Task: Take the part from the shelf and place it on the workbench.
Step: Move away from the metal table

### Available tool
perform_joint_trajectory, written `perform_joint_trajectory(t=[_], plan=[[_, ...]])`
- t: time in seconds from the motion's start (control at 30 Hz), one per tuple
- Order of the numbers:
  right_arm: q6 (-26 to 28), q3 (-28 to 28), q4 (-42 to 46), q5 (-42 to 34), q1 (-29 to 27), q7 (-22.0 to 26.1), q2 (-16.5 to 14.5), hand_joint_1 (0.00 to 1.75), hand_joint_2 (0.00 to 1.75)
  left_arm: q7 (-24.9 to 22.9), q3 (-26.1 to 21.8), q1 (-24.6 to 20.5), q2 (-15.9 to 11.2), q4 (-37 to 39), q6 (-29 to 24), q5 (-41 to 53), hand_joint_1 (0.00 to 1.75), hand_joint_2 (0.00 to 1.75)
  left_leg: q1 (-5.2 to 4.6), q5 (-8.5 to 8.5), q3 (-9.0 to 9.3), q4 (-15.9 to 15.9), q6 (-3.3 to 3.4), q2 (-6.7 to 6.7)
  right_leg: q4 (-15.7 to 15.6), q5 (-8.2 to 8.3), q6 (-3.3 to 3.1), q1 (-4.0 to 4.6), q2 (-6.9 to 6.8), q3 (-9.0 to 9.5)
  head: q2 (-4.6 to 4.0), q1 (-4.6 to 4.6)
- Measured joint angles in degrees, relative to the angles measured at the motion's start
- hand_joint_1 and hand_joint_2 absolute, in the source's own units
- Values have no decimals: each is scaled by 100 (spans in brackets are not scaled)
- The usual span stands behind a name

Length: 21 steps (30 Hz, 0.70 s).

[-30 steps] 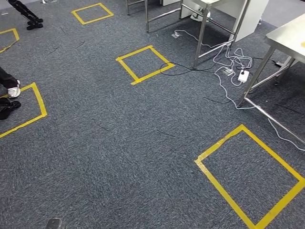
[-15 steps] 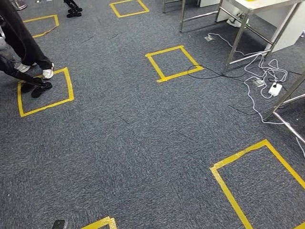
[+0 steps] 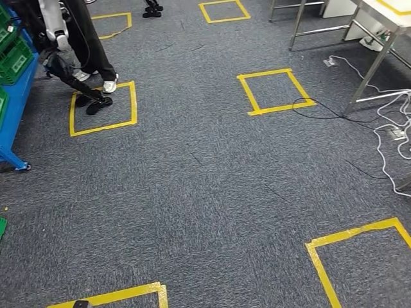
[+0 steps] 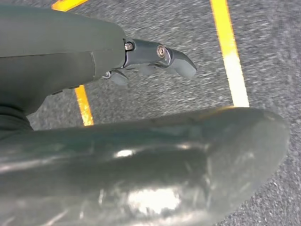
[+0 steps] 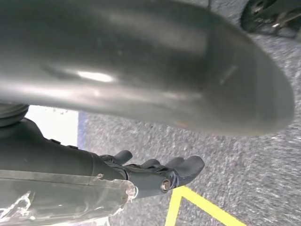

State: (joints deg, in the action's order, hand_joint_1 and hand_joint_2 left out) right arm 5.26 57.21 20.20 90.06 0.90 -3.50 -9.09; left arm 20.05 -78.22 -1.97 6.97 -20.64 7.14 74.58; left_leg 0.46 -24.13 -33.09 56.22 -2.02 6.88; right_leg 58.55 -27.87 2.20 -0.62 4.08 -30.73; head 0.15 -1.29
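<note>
The shelf, blue with green bins, stands at the far left beside a person's legs; no part's position or direction can be told. Left robot hand and right robot hand hang empty above the carpet, fingers loosely extended.

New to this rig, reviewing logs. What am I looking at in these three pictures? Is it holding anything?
It is a two-legged humanoid robot with two arms. The wide picture is from its head, looking down at grey carpet marked with yellow tape squares. A blue shelf with green crates stands at the far left, with a person's legs beside it. Metal table legs and white cables are at the right. The other two pictures come from cameras at each wrist, aimed at the floor. The left hand and right hand both hang with fingers loosely out and hold nothing. No part has been picked up yet.
</note>
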Motion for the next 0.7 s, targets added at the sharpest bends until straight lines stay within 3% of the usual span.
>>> perform_joint_trajectory(t=[0.03, 0.1, 0.17, 0.23, 0.27, 0.3, 0.33, 0.4, 0.43, 0.47, 0.53, 0.57, 0.63, 0.7], plan=[[-1, -1, 0, 0, 2, -21, 0, 0, 0, -4, -1, 16, -12, 18, -3, -1, 0, 0, 15, 21, -18, -17, -38, 42, -5, 17, -41, 10, -58, 4, 0, -1], [-4, -5, 0, 0, 2, -66, 3, 0, 0, -7, -3, 38, -28, 46, -11, -2, 0, 0, 15, -63, -94, 91, -90, -129, -40, 62, -126, 12, -188, 11, 0, 15], [-13, -8, 0, -1, -9, -109, 7, 0, 0, 8, -4, 22, -34, 69, -12, -3, 0, 0, 1, -409, -357, 639, -120, -454, -67, 86, -179, 20, -345, 5, 0, 46], [-21, -7, -1, -1, -21, -142, 9, 0, 0, 52, -3, -1, -35, 80, -8, -2, 0, 0, 4, -754, -711, 1403, -148, -577, -67, 83, -194, 41, -517, -8, 0, 60], [-25, -6, -3, -1, -21, -149, 9, 0, 0, 79, -4, -1, -37, 82, -7, 1, 0, 0, 5, -793, -795, 1601, -154, -590, -67, 80, -196, 47, -603, -11, 0, 60], [-26, -5, -6, -1, -17, -144, 8, 0, 0, 106, -5, 3, -40, 82, -5, 7, 0, 0, 5, -718, -769, 1579, -157, -602, -66, 77, -194, 49, -684, -11, 0, 60], [-28, -5, -9, -1, -10, -128, 8, 0, 0, 128, -6, 7, -43, 82, -4, 18, 0, 0, 5, -550, -620, 1320, -155, -638, -66, 73, -189, 48, -759, -6, 0, 62], [-26, -5, -14, -1, 7, -44, 8, 0, 0, 169, -8, 0, -43, 82, -1, 43, 0, 0, -9, -205, -172, 520, -143, -876, -52, 48, -154, 66, -890, 5, 0, 68], [-25, -5, -15, -1, 14, 11, 11, 0, 0, 185, -8, -11, -38, 80, 1, 55, 0, 0, -18, -113, -11, 219, -115, -974, -44, 31, -129, 84, -941, 8, 0, 60], [-24, -7, -18, 0, 22, 68, 14, 0, 0, 198, -8, -20, -33, 78, 2, 67, 0, 0, -29, -85, 71, 56, -81, -1040, -39, 14, -102, 103, -992, 13, 0, 47], [-22, -23, -30, 0, 44, 145, 20, 0, 0, 212, -8, -16, -23, 72, 5, 91, 0, 0, -44, -88, 75, 8, 3, -950, -53, -7, -51, 108, -1092, 55, 0, 21], [-21, -39, -38, 1, 58, 171, 24, 0, 0, 215, -8, -5, -15, 68, 8, 101, 0, 0, -40, -81, 77, 2, 37, -894, -42, -32, -16, 95, -1083, 73, 0, 16], [-17, -85, -66, 1, 79, 217, 30, 0, 0, 219, -10, 1, -3, 45, 17, 106, 0, 0, -16, -57, 80, -11, 106, -776, 246, -242, 45, 66, -839, -24, 0, -1], [-15, -122, -105, 1, 82, 252, 34, 0, 0, 223, -13, -14, 5, 9, 32, 105, 0, 0, -3, -43, 71, -11, 147, -651, 996, -632, 71, 52, -528, -366, 0, -26]])
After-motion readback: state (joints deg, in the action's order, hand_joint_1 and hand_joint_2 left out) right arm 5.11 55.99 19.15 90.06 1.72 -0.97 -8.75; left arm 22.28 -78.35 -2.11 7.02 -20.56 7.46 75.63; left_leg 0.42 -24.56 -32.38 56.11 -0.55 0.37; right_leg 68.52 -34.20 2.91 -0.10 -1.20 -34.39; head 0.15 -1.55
